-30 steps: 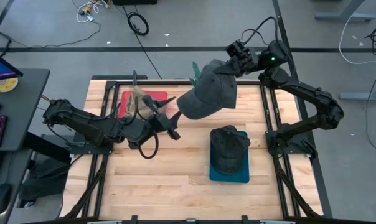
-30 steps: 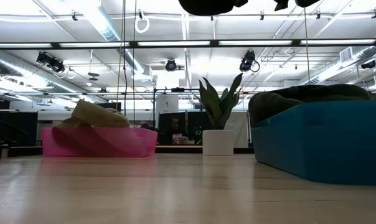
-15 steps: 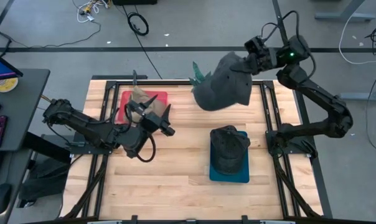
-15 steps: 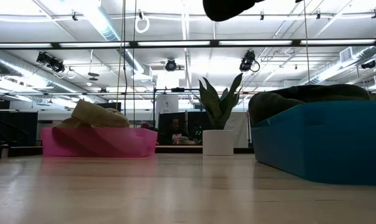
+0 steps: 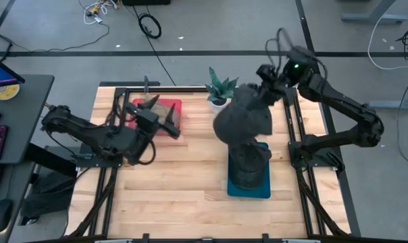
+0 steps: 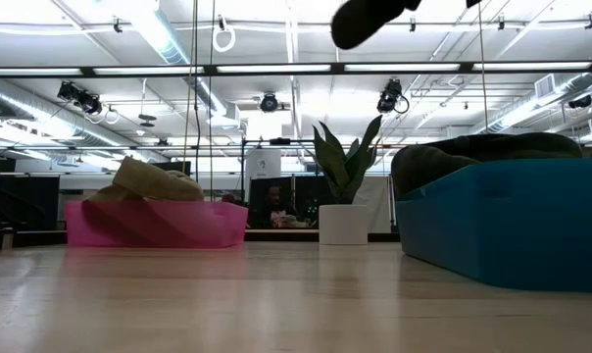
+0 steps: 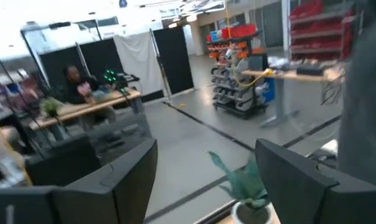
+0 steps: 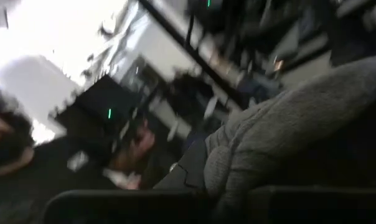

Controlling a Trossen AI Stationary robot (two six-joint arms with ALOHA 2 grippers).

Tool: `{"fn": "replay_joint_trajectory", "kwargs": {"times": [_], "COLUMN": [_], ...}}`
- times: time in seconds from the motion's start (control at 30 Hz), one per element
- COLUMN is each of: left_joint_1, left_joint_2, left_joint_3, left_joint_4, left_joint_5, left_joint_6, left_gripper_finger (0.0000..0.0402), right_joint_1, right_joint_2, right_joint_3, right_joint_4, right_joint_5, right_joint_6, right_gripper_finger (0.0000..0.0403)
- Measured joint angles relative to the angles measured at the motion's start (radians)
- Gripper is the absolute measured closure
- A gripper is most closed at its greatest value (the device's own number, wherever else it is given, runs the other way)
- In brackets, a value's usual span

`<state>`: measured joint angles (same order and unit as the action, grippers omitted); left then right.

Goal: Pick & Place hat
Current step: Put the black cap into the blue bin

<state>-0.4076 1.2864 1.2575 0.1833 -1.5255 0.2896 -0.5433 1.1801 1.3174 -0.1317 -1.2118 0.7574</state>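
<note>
While the grey hat (image 5: 242, 120) is pinched in the closed right gripper (image 5: 268, 84) just above the blue bin (image 5: 249, 189), it should be lowered squarely onto the hats already stacked there before being let go. The left gripper (image 5: 160, 116) is spread, parked over the pink tray (image 5: 171, 106).

Dk grey hat (image 5: 243, 119) hangs midair above blue bin (image 5: 248, 186).

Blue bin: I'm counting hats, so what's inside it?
The blue bin holds a dark hat; anything under it is hidden. Another grey hat hangs above from the right gripper.
</note>
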Motion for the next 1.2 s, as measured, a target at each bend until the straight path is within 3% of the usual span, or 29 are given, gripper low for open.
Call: {"fn": "replay_joint_trajectory", "kwargs": {"times": [0.3,0.57,0.73,0.97,1.2], "left_joint_1": [-0.040,-0.036,-0.032,-0.032,-0.025], "left_joint_2": [-0.026,-0.024,-0.024,-0.024,-0.024], "left_joint_3": [0.000,0.000,0.000,0.000,0.000], "left_joint_4": [0.001,-0.002,-0.001,-0.001,-0.001], "left_joint_5": [0.001,0.060,0.088,0.089,0.090], "left_joint_6": [-0.118,-0.125,-0.125,-0.124,-0.122], "left_gripper_finger": [0.0127,0.0127,0.0127,0.0127,0.0127], "right_joint_1": [0.157,0.285,0.359,0.449,0.526], "right_joint_2": [0.007,0.005,0.006,0.006,0.006], "right_joint_3": [-0.003,-0.118,-0.201,-0.221,-0.221], "right_joint_4": [-0.444,-0.551,-0.585,-0.764,-0.798], "right_joint_5": [-0.027,-0.016,0.070,0.214,0.373], "right_joint_6": [-0.424,-0.742,-0.953,-1.141,-1.198], "right_gripper_finger": [0.0400,0.0400,0.0399,0.0399,0.0399]}}
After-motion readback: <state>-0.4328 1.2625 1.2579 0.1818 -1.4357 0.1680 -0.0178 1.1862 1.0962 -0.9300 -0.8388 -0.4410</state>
